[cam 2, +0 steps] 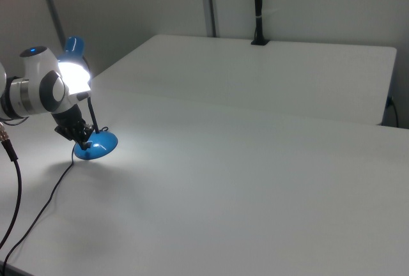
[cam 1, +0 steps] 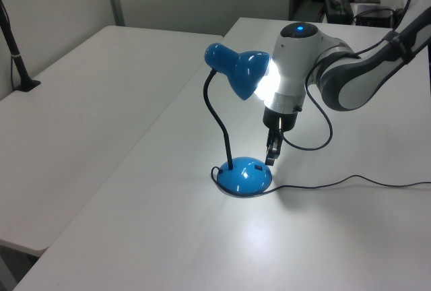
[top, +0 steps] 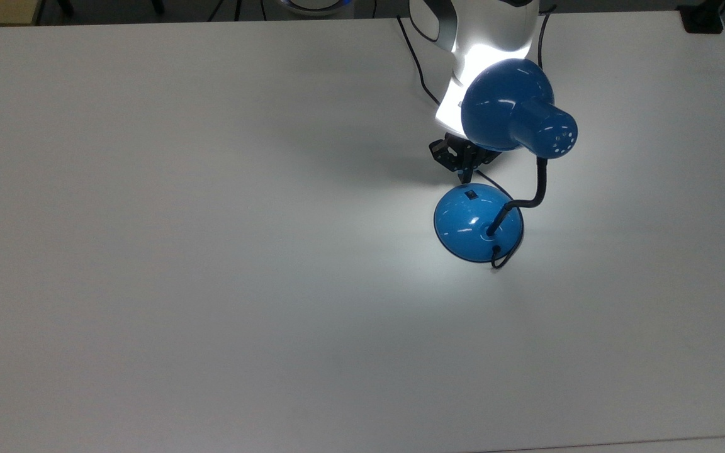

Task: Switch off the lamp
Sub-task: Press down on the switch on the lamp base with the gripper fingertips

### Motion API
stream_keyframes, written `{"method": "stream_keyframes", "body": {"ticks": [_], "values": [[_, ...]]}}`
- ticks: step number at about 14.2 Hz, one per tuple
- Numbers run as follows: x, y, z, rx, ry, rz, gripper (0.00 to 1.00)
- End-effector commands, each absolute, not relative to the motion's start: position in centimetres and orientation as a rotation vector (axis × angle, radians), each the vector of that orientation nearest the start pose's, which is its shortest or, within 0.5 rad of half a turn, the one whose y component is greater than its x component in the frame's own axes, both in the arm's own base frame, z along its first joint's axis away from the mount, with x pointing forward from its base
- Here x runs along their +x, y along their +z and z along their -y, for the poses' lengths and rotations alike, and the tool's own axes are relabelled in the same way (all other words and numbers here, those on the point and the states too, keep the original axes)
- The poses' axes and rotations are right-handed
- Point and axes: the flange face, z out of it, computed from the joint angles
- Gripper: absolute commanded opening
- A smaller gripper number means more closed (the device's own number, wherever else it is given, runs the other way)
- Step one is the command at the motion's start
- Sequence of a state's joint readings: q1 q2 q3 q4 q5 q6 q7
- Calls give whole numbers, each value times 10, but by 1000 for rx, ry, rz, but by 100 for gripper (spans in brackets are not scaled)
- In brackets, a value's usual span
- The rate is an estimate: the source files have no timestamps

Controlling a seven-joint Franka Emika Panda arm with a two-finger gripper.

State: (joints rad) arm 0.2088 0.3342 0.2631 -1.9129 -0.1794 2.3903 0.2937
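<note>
1. A white desk [top: 211, 251] fills the scene; a second white desk sits beside it in the left view, and grey partition walls stand behind in the right view.
2. The end effector [top: 463, 168] hangs point-down just above the edge of the lamp's base; in the left view [cam 1: 270, 156] its tip sits right over the base's rim on the left view's right, near the small black switch [top: 472, 194]; whether it touches the base cannot be told; the fingers look drawn together, with no gap visible and nothing held between them.
3. The white wrist above it is brightly lit by the bulb, washed out in the top view; the arm [cam 1: 350, 79] bends away to the left view's right, grey at the elbow, with a blue light on the joint; a thin black cable loops from the wrist.
4. The lamp [top: 479, 223] stands upright on the desk, toward the top view's upper right; its round blue base rests flat, a black bendy neck [top: 535, 189] rises from the middle and curves up to the blue bell shade [top: 507, 104]; the shade tilts toward the arm and partly covers the wrist in the top view.
5. The lamp is on; a pale pool of light lies on the desk around the base.
6. The black cord [cam 1: 337, 184] leaves the base and trails across the desk to the left view's right edge.
</note>
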Motion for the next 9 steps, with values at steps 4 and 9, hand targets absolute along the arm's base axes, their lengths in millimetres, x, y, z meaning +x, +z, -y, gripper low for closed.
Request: {"method": "stream_keyframes", "body": {"ticks": [4,9], "values": [[575,337,-283,-3079,-315,375,0],[577,330,-285,-3081,-304,376,0]]}}
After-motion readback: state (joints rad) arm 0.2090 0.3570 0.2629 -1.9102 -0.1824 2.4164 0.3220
